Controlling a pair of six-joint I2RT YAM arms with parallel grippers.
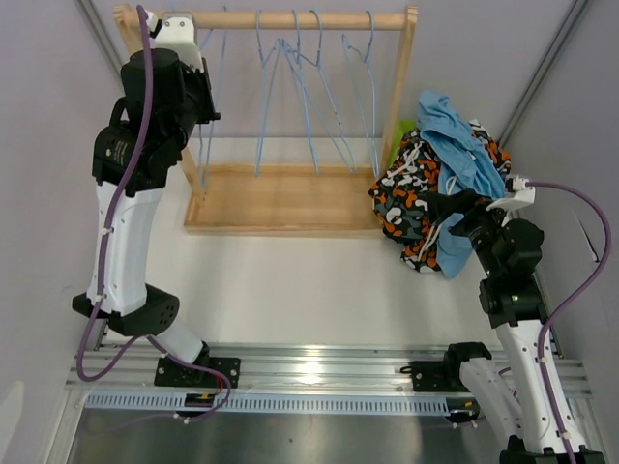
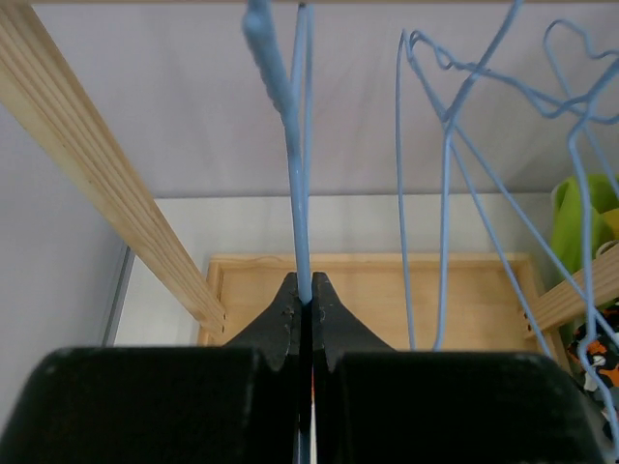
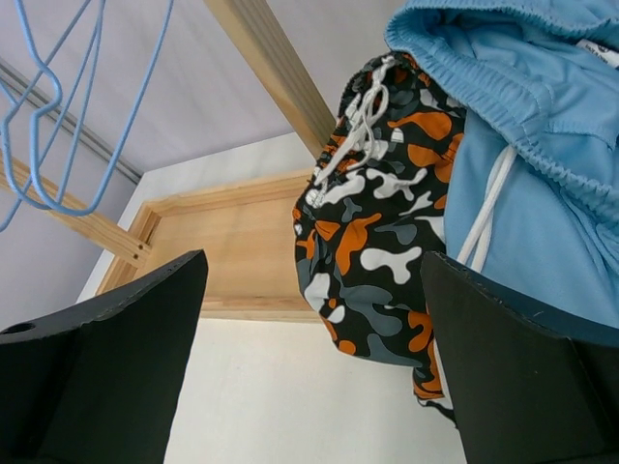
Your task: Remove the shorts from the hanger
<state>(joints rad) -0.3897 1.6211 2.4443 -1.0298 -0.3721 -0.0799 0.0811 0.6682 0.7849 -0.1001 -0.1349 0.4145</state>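
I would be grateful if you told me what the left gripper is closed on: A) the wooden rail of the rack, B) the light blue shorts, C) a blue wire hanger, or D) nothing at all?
C: the left wrist view shows the left gripper pinched shut on the thin shaft of a blue wire hanger.

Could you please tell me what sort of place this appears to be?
Probably a robotics lab test cell, not a home: an aluminium mounting rail on a white tabletop, plain walls, and a wooden rack of blue wire hangers beside heaped shorts.
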